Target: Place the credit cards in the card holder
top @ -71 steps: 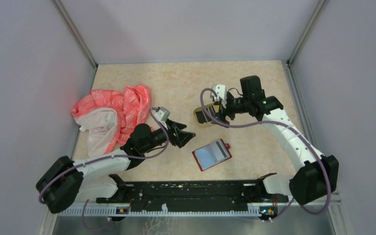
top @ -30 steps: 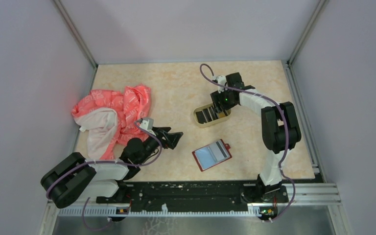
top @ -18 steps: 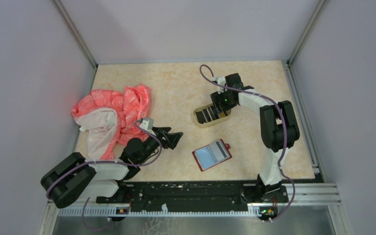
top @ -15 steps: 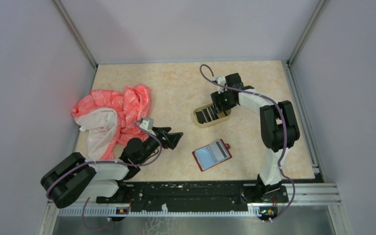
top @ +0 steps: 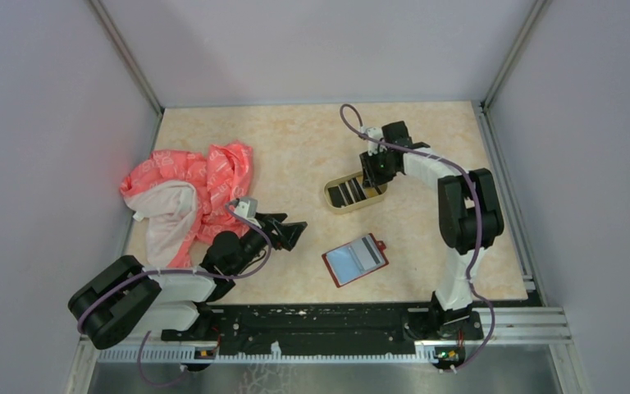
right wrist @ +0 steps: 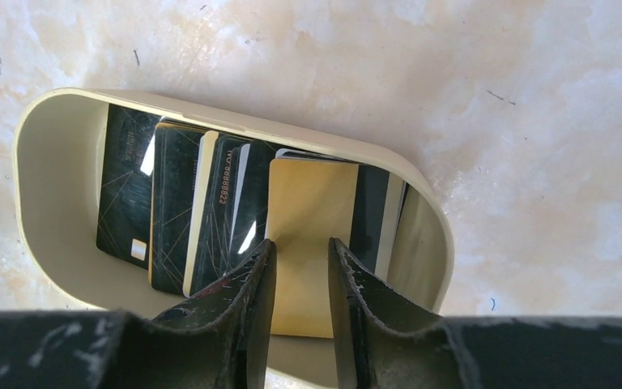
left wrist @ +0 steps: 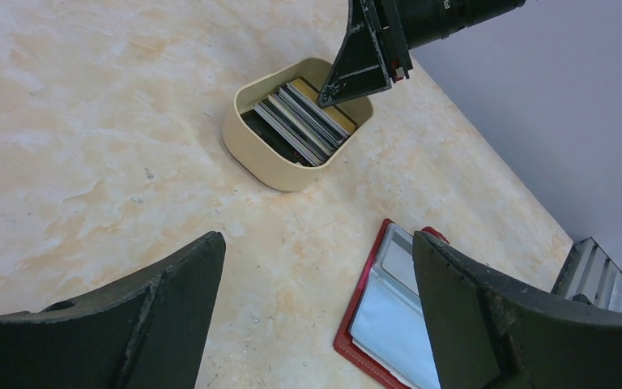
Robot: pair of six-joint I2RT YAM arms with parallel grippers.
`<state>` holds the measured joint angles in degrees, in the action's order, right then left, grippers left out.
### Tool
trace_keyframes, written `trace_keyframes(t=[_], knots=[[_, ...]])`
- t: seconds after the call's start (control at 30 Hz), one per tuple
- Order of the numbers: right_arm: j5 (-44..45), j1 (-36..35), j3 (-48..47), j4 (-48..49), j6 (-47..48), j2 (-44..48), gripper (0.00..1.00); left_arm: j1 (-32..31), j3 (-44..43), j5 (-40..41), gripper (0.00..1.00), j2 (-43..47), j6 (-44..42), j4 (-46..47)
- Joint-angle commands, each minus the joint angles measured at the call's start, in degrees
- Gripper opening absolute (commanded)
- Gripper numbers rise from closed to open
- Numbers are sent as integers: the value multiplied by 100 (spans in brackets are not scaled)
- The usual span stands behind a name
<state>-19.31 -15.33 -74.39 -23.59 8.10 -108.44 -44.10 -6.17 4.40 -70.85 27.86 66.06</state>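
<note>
The credit cards stand leaning in a row inside a tan oval tray, dark ones with a gold-tan card in front. My right gripper points down into the tray, its jaws drawn close with a narrow gap over the gold card's face; no grip shows. The card holder, red and lying open with clear sleeves, rests near the table's front. My left gripper hovers wide open left of the holder, holding nothing.
A crumpled pink and white cloth lies at the table's left side behind the left arm. A black mounting rail runs along the near edge. Grey walls close in the table on three sides.
The right gripper's jaws have narrowed over the gold card in the tray, and its wrist has moved well down and sideways. The left arm has shifted a little left and down, and the card holder has stayed put.
</note>
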Motion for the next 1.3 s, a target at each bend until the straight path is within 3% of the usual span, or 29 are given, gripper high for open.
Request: trace_keyframes(t=[0.0, 0.23, 0.53, 0.73, 0.83, 0.97, 1.0, 1.27], knots=[[-196, 108, -250, 11, -89, 216, 29, 33, 81, -98, 91, -34, 52, 293], [-51, 124, -163, 94, 13, 388, 30, 33, 77, -113, 91, -48, 53, 292], [-725, 133, -205, -23, 335, 446, 45, 33, -126, -176, 91, -77, 18, 59], [-1901, 238, -77, -163, 895, 936, 47, 33, -1571, -740, 87, -240, 906, -2013], [-2080, 342, 38, -40, 884, 1158, 47, 33, -2284, -1059, 76, -640, 1516, -2635], [-2222, 527, 120, 52, 754, 1289, 47, 33, -3116, -880, 55, -1253, 2183, -3360], [-2236, 570, 148, 77, 713, 1309, 47, 33, -3384, -790, 53, -1418, 2324, -3580], [-2179, 835, 152, 83, 515, 1333, 47, 50, -4745, -528, 60, -2673, 2734, -4191]])
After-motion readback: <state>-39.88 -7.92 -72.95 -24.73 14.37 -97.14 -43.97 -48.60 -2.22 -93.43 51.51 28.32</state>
